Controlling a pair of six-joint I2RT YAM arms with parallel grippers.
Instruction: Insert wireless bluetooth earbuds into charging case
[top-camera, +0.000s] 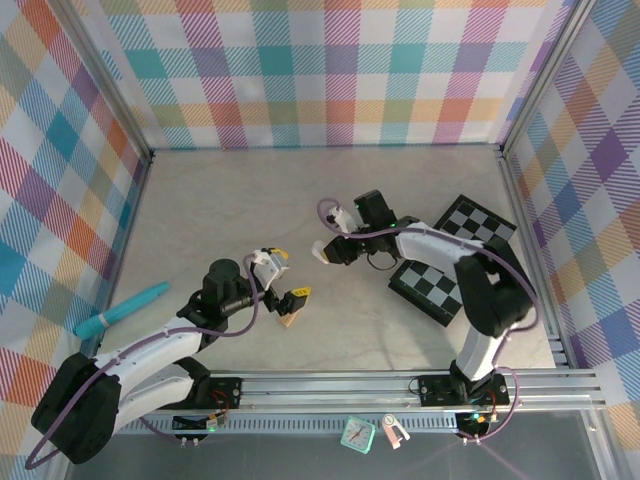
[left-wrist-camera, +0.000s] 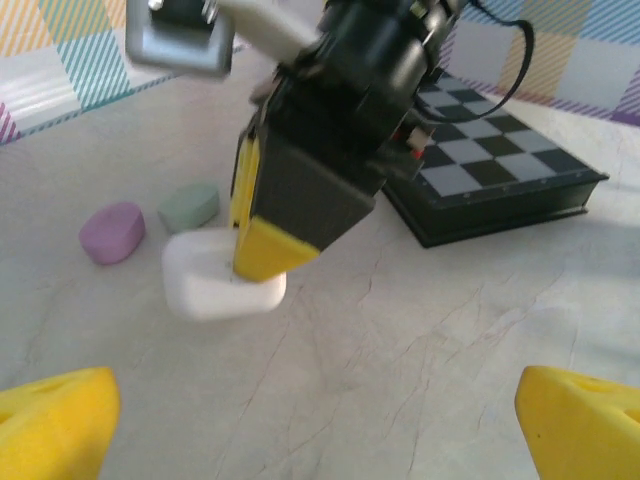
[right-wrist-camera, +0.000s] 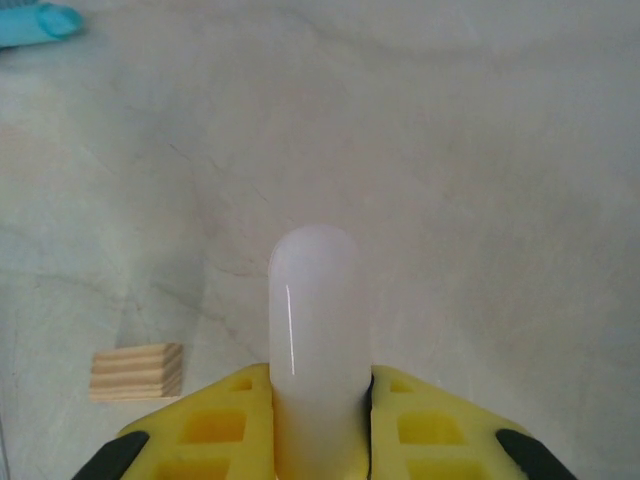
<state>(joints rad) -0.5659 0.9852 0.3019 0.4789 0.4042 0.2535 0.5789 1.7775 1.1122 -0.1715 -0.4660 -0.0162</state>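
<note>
Two claws meet near the middle of the counter (top-camera: 230, 200). The right claw (right-wrist-camera: 318, 400) is clamped on the white case (right-wrist-camera: 315, 300), one yellow finger pressed against each long side, and the rounded end of the case juts out past the fingertips. In the top view this claw sits just right of centre, with the case at its left tip. The left wrist view shows the case low over the counter, but contact cannot be judged.

The left claw (top-camera: 284, 278) stands wide apart and holds nothing. Its yellow tips sit at the lower corners of its own wrist view, with bare counter between them, and it points towards the right claw.

A purple case (left-wrist-camera: 112, 232) and a green case (left-wrist-camera: 190, 205) lie on the counter in the left half of the left wrist view. They are near each other but not touching, just beyond the white case. All three cases look closed, and their shells are smooth and plain.

A black-and-white chequered board (top-camera: 440, 285) lies right of centre in the top view, beneath the right arm. A small wooden block (top-camera: 288, 318) rests just below the left claw, and a teal tube (top-camera: 122, 310) lies at the left edge. Plaid walls (top-camera: 320, 70) enclose the counter. A small teal square thing (top-camera: 357, 432) sits on the rail at the bottom, and any marking on it is too small to read.
</note>
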